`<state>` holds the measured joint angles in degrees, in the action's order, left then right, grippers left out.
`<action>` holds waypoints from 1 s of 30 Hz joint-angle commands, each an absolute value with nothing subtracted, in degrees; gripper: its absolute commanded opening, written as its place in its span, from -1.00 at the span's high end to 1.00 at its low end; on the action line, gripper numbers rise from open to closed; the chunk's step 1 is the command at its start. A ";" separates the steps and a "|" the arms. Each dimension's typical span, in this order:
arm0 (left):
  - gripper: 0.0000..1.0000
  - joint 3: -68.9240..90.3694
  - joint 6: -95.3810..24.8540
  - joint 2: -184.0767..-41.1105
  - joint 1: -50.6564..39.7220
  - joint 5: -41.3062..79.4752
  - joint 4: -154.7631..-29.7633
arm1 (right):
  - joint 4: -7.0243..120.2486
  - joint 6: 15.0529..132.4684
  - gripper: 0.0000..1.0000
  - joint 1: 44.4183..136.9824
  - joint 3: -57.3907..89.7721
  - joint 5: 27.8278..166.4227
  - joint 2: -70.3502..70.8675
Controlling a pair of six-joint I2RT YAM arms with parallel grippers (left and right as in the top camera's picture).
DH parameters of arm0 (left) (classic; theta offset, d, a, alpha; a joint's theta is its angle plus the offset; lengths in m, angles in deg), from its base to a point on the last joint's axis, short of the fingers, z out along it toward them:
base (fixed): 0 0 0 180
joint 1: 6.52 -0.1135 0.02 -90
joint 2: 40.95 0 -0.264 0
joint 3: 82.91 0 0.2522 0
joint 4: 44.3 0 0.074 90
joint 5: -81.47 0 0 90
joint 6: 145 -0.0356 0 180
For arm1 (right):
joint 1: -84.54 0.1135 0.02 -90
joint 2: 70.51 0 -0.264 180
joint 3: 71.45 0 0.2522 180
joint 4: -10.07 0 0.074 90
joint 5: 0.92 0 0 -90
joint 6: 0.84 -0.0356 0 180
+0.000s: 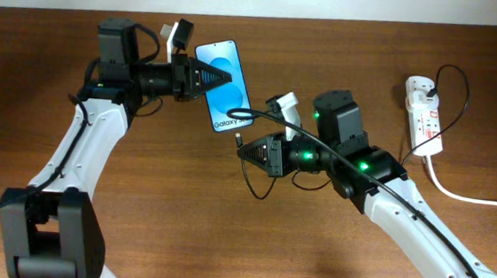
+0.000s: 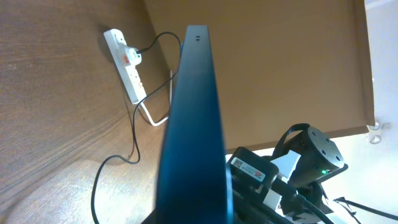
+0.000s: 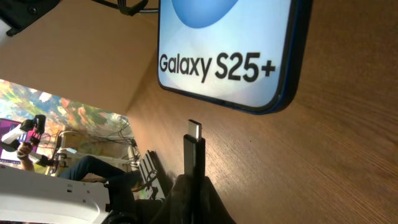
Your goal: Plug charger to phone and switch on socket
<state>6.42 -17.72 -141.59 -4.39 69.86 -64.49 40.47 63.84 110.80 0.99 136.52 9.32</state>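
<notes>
While the socket (image 1: pixel 425 113) lay well apart on the table (image 1: pixel 345 40), switch untouched, the left gripper (image 1: pixel 207 77) was clamped on the phone (image 1: pixel 230 98) and the right gripper (image 1: pixel 242 151), closed on the charger (image 3: pixel 194 149), held its plug just short of the phone's port, not inserted.

Gap between charger plug tip (image 3: pixel 194 140) and phone (image 3: pixel 230 50) edge: narrow, unobstructed. Socket (image 1: pixel 424 113) approach: charger cable (image 2: pixel 134 134) loop and white cord (image 1: pixel 470 196) alongside. Bench (image 1: pixel 188 223) centre-front: open.
</notes>
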 commanded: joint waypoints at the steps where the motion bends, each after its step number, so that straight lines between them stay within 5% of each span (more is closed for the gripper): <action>1: 1.00 6.64 -18.79 -141.35 -4.43 71.61 -65.24 | 40.47 64.25 0.92 111.10 1.03 136.81 8.97; 30: 1.00 6.64 -18.79 -141.35 -1.78 74.21 -65.22 | 39.84 63.79 0.91 111.10 1.03 136.83 8.97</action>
<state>6.42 -17.92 -141.59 -2.61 71.61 -65.28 40.51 63.62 110.84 0.99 137.13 9.32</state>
